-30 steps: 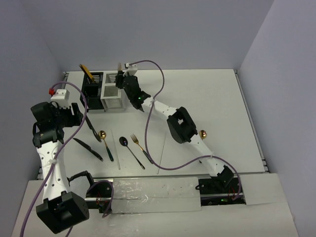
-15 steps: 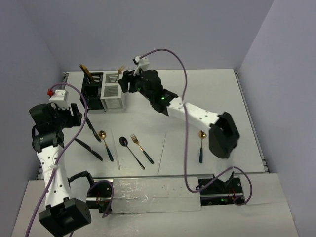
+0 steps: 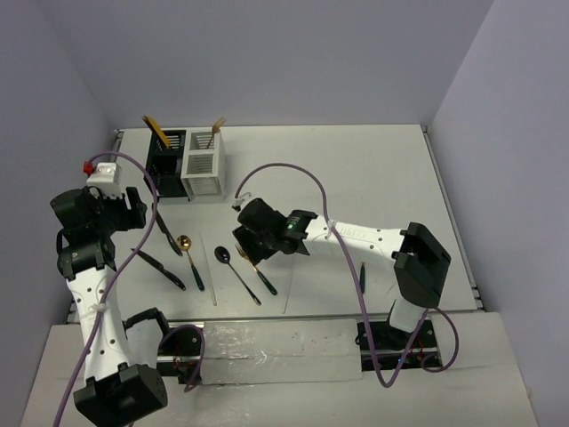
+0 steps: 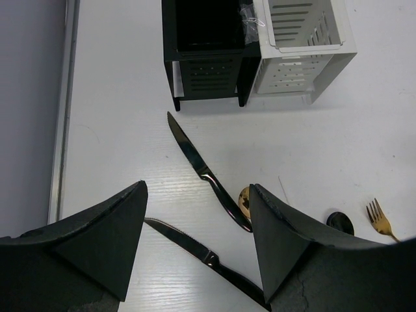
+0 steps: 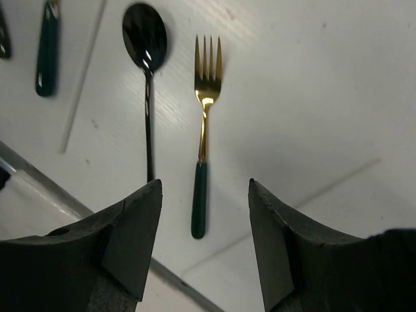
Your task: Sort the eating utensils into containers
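The black caddy (image 3: 166, 158) and white caddy (image 3: 203, 165) stand joined at the back left. A gold-headed utensil (image 3: 153, 128) stands in the black one and a fork (image 3: 217, 127) in the white one. On the table lie two black knives (image 3: 168, 233) (image 3: 161, 269), a gold spoon (image 3: 188, 258), a black spoon (image 3: 236, 273) and a gold fork (image 3: 264, 279). My right gripper (image 3: 248, 240) is open and empty above the fork (image 5: 205, 130), its handle between the fingertips (image 5: 155, 188). My left gripper (image 3: 124, 210) is open and empty above the knives (image 4: 205, 170) (image 4: 203, 252).
A green-handled utensil (image 3: 362, 275) lies partly under the right forearm, its head hidden. Thin white sticks (image 3: 216, 267) (image 3: 292, 267) lie among the utensils. The purple cable (image 3: 293, 173) loops over the table's middle. The table's left edge (image 4: 62, 130) is close to the left gripper.
My right arm has pulled back from the white caddy, leaving a fork standing in it, and come down over the gold fork on the table. The left arm has barely moved.
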Action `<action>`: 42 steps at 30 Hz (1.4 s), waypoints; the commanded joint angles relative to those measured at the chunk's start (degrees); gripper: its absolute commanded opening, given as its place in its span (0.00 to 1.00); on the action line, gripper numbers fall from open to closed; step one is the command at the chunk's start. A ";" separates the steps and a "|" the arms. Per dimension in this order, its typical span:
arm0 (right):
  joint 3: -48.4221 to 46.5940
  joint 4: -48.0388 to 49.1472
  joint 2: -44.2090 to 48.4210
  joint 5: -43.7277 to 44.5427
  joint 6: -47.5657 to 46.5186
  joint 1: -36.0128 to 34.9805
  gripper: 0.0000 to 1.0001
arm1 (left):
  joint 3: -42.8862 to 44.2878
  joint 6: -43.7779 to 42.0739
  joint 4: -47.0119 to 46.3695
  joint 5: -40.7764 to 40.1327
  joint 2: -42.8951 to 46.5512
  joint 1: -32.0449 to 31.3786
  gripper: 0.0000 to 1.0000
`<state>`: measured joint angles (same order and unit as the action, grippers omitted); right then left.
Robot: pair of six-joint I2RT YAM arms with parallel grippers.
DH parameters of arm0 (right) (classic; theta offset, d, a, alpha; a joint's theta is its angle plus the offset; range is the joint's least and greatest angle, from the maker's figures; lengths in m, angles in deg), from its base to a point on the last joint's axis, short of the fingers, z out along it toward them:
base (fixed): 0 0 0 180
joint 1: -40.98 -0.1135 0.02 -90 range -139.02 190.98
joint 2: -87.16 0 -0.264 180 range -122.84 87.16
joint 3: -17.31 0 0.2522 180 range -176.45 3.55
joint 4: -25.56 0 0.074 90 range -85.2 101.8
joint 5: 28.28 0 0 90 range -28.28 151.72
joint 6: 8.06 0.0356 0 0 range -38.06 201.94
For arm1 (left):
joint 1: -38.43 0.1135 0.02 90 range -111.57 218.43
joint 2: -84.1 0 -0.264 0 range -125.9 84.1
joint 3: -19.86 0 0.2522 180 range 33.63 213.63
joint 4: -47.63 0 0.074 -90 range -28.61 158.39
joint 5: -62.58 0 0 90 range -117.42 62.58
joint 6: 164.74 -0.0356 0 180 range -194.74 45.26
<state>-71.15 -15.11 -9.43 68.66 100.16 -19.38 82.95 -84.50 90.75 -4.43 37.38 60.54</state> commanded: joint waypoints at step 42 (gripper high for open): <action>-11.17 3.42 -5.63 12.57 -4.05 -0.82 0.00 | 0.51 -0.79 -0.53 1.37 1.81 0.57 0.73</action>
<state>-78.08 -22.11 -24.12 75.76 99.48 -22.20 82.95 -85.48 91.19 -2.97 38.89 60.67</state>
